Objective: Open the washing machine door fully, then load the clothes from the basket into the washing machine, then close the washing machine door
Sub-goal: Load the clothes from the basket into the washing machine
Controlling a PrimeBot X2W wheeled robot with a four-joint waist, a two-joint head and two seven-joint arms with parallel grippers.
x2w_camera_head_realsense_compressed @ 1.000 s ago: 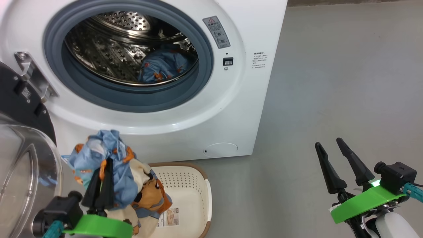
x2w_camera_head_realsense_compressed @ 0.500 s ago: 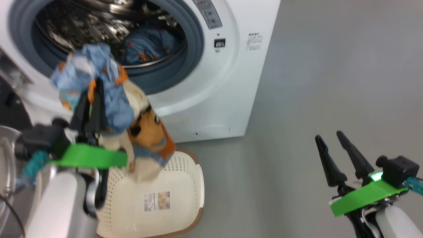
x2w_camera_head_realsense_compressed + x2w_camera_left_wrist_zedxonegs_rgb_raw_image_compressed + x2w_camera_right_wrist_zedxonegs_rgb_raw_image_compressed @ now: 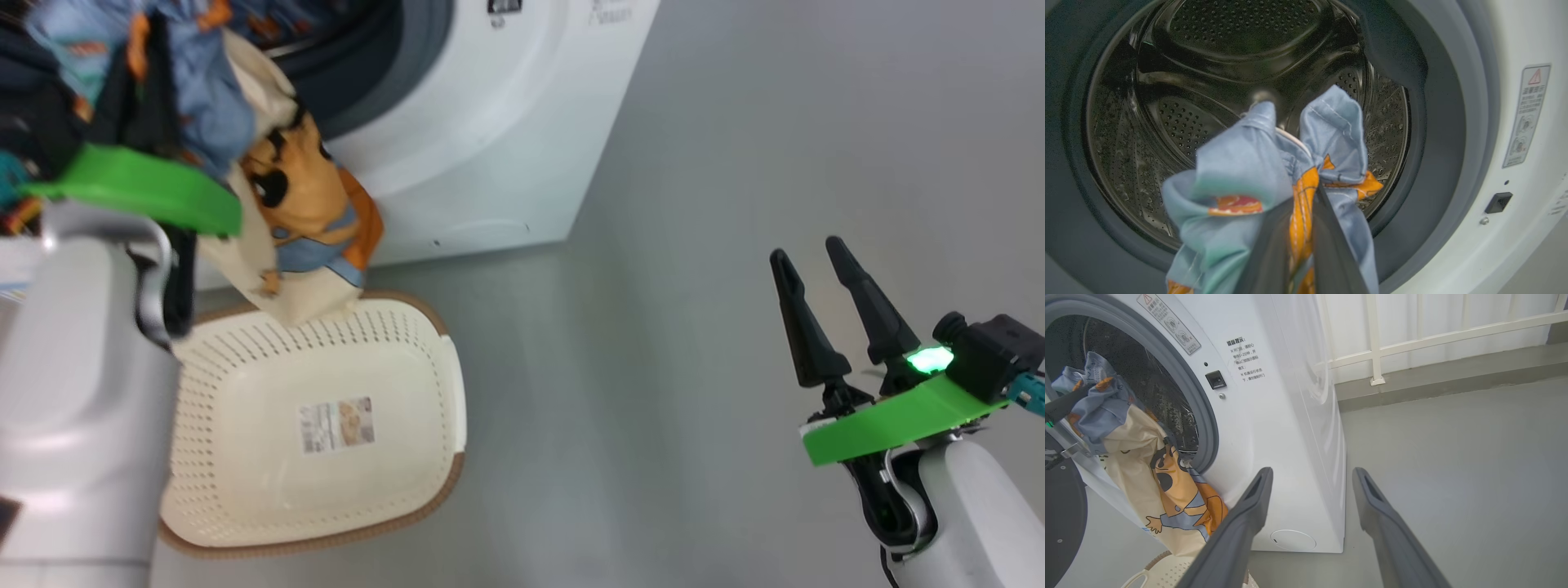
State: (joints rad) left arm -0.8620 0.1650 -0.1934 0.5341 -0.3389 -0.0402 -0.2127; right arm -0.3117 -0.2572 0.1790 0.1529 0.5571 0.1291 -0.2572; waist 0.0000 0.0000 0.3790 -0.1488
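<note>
My left gripper (image 3: 1306,196) is shut on the clothes (image 3: 1241,163), a light blue bundle with orange patches, held right in front of the washing machine's (image 3: 1515,49) steel drum (image 3: 1208,81). In the head view the left gripper (image 3: 139,65) is at the upper left, and the clothes (image 3: 302,196) hang from it above the basket (image 3: 453,408), their cream and orange tail just over its back rim. Only the label sticker shows inside the basket. The washing machine door (image 3: 1063,514) stands open at the left. My right gripper (image 3: 804,249) is open and holds nothing, low at the right.
Bare grey floor (image 3: 694,245) runs to the right of the washing machine (image 3: 490,122). A white railing (image 3: 1376,347) and a low kerb stand behind it. My right gripper (image 3: 1312,471) points at the machine's lower right corner. The basket's rim (image 3: 1163,575) peeks in at the bottom.
My left gripper has carried the clothes over to the drum opening. The head view has shifted downward. The right gripper stays open and has moved a little.
</note>
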